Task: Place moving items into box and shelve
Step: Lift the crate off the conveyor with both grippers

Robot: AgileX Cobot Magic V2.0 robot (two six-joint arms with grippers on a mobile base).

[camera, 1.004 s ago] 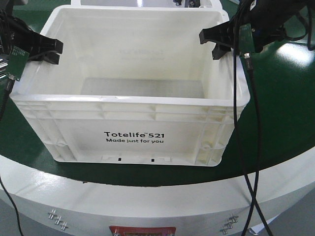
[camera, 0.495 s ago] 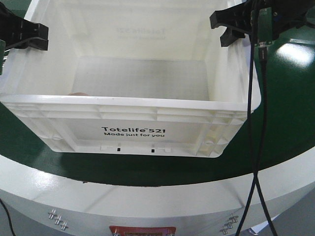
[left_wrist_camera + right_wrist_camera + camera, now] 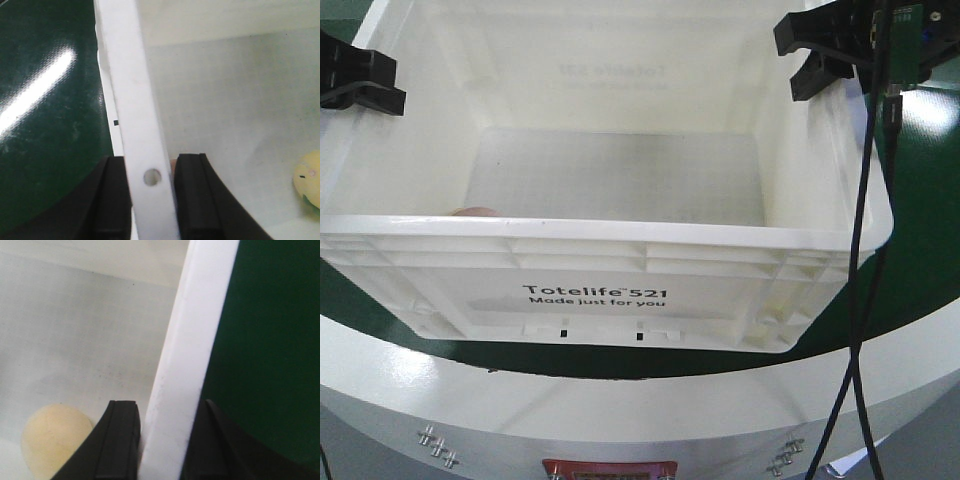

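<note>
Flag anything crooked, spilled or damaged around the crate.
Nothing stands out. The box looks roughly level, with the left gripper and right gripper each clamped over a side rim. The yellow toy and pinkish toy lie inside it. No cracks or spills show.

The left gripper (image 3: 392, 83) reaches in at the left wall of the box (image 3: 620, 228), its two black fingers (image 3: 112, 197) clamped on the rim, one outside and one inside. The right gripper (image 3: 794, 62) is opposite at the right wall, pinching that rim from both sides. Both wrists come down at a slant from above the rim. A black cable (image 3: 855, 300) hangs from the right wrist.
</note>
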